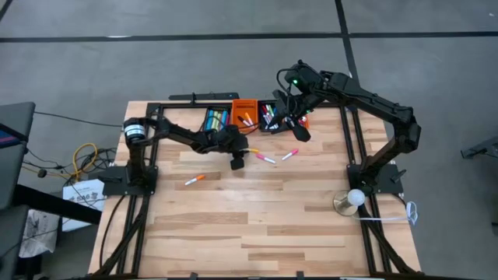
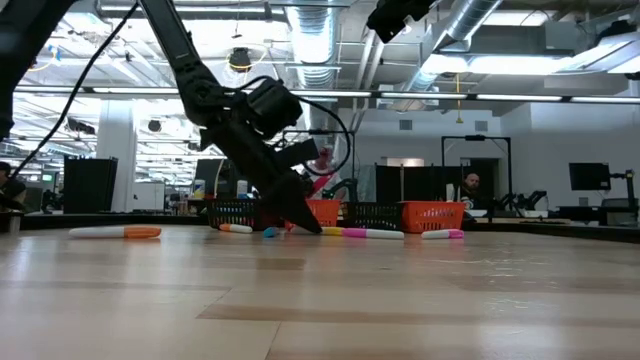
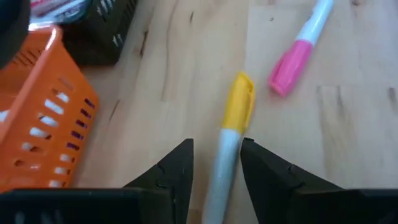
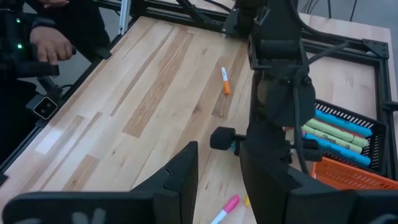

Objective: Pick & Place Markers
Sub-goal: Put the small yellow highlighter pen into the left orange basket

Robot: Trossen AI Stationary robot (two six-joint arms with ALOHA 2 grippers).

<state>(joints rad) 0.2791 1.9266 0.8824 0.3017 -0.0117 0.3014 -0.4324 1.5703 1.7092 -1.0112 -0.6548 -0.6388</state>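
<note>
A pale butcher-block table [image 1: 264, 225] under an industrial ceiling carries a row of small bins along its far edge, and the orange bin [image 1: 246, 111] in that row serves as the landmark here.

Just in front of the orange bin, toward the table's middle, lies the yellow-capped marker [image 3: 231, 132]. The left gripper [image 3: 216, 163] is down over it, its two dark fingers [image 3: 177, 167] spread to either side of the white barrel with a sliver of wood showing on each side. The jaws straddle the marker rather than pinch it, as far as the left wrist view shows. The marker's long axis runs straight out between the fingers, cap end away from the wrist, so closing would grip across the barrel.

A pink-capped marker [image 3: 292, 57] lies just beyond it, angled, not touching. An orange-capped marker [image 1: 194, 180] rests well apart, nearer the left arm's base.

The right gripper [image 4: 219, 165] hovers above the bins beside the orange one, jaws parted and empty. It is farther from the loose markers.

In the low view the left fingertips partly hide the yellow marker, and the bin contents are hard to make out.
</note>
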